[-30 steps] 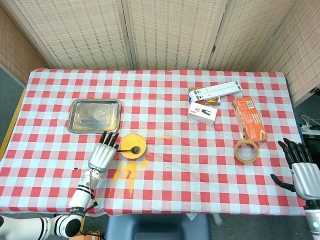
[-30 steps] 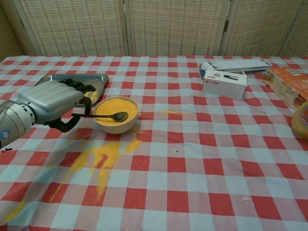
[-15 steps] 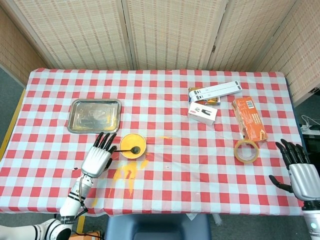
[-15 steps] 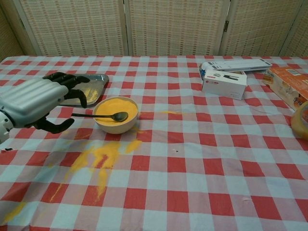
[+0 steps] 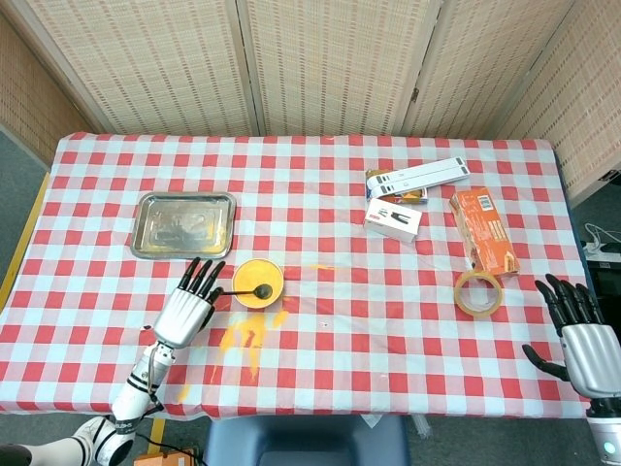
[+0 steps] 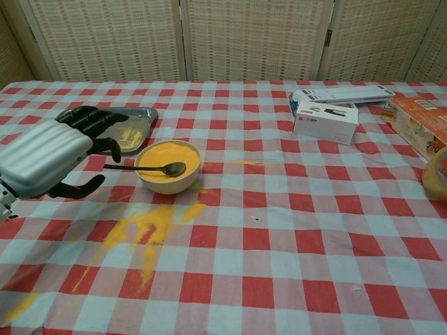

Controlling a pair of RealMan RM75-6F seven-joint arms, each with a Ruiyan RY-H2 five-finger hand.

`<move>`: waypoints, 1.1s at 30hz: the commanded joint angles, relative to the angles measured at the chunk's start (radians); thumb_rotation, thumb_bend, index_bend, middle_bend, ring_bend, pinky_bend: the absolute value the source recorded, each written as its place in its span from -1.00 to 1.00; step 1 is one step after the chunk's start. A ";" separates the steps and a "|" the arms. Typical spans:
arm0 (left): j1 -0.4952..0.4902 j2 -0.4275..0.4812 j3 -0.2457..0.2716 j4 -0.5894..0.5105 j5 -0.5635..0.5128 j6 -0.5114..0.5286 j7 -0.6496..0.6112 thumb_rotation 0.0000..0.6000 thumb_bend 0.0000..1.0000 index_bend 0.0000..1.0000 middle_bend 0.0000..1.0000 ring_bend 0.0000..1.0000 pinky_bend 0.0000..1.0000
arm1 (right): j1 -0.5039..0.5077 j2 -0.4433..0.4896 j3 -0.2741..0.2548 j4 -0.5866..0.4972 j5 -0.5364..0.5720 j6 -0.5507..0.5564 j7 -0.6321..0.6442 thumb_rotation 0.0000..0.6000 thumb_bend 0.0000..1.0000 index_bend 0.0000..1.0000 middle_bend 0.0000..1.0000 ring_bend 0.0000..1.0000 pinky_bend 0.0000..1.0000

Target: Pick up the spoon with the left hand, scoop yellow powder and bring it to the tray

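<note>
The left hand (image 5: 190,307) hovers palm down, fingers spread toward 1 o'clock, holding nothing. The right hand (image 5: 577,335) sits at the table's near right edge, fingers apart, empty.

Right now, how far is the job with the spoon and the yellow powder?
Little looks done. The spoon lies across the bowl of yellow powder, held by neither hand. The left hand is open beside the handle, not gripping it. The right hand is open at the table's near right edge. Picking up, scooping and carrying to the tray all remain. Powder is spilled on the tablecloth.
</note>
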 commanded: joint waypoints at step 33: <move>-0.004 -0.107 -0.056 0.235 0.043 -0.007 -0.084 1.00 -0.09 -0.08 -1.00 -1.00 -1.00 | 0.003 -0.005 0.001 0.001 0.002 -0.011 -0.011 1.00 -0.72 -1.00 -1.00 -1.00 -1.00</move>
